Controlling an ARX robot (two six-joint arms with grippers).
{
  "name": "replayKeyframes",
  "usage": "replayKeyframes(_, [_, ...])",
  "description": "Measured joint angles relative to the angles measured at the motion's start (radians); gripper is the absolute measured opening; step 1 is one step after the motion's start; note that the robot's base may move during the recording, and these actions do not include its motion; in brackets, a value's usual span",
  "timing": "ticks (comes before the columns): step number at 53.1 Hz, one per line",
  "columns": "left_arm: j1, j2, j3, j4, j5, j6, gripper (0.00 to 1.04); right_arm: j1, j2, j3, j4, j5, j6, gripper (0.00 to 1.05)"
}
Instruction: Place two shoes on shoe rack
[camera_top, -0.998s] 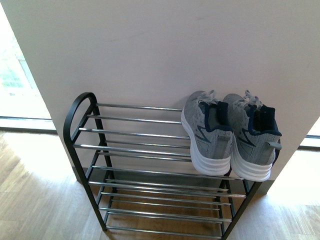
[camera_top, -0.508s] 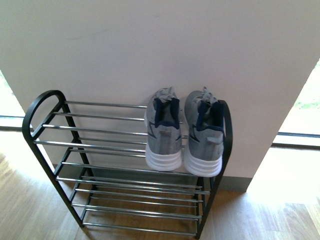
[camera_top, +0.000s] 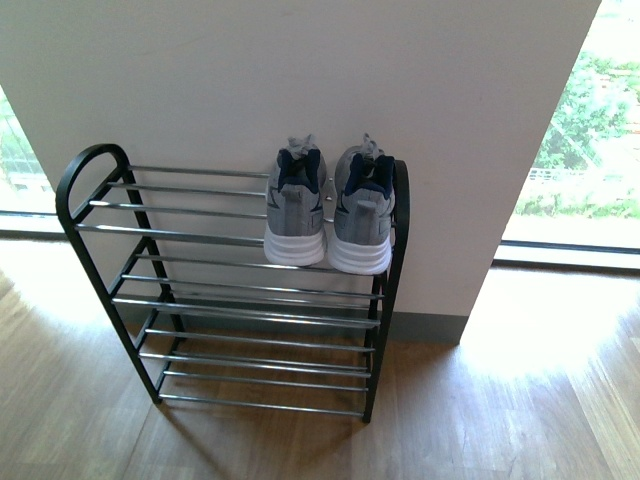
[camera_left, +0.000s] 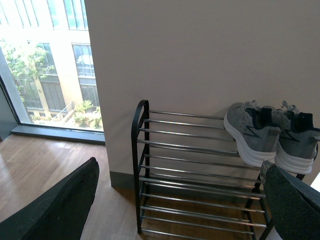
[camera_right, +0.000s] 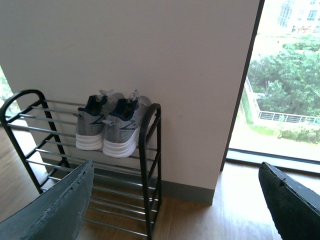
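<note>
Left pincer (camera_left: 178, 167): fingers spread wide, nothing held. Right pincer (camera_right: 175, 167): also gaping, nothing held. Wood-plank floor (camera_top: 520, 400), with a bright glare patch on the right. Shoe rack (camera_top: 90, 165) stands on the floor against a pale wall (camera_top: 300, 70). Grey sneakers (camera_top: 295, 210) sit side by side on the top tier at its right end, white heels outward, toes to the wall. Window (camera_top: 580, 130) right of the wall, greenery beyond.

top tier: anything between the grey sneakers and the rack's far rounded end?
Nothing. The front view shows only bare chrome bars between the grey sneakers and the rounded end of the shoe rack.
</note>
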Motion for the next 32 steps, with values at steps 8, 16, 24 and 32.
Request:
replayKeyframes(8, [0.000, 0.000, 0.000, 0.000, 0.000, 0.000, 0.95, 0.000, 0.000, 0.000, 0.000, -0.002, 0.000, 0.96])
replayKeyframes(16, [0.000, 0.000, 0.000, 0.000, 0.000, 0.000, 0.95, 0.000, 0.000, 0.000, 0.000, -0.002, 0.000, 0.96])
replayKeyframes(24, [0.000, 0.000, 0.000, 0.000, -0.004, 0.000, 0.95, 0.000, 0.000, 0.000, 0.000, -0.004, 0.000, 0.96])
replayKeyframes(32, [0.000, 0.000, 0.000, 0.000, -0.003, 0.000, 0.95, 0.000, 0.000, 0.000, 0.000, -0.006, 0.000, 0.96])
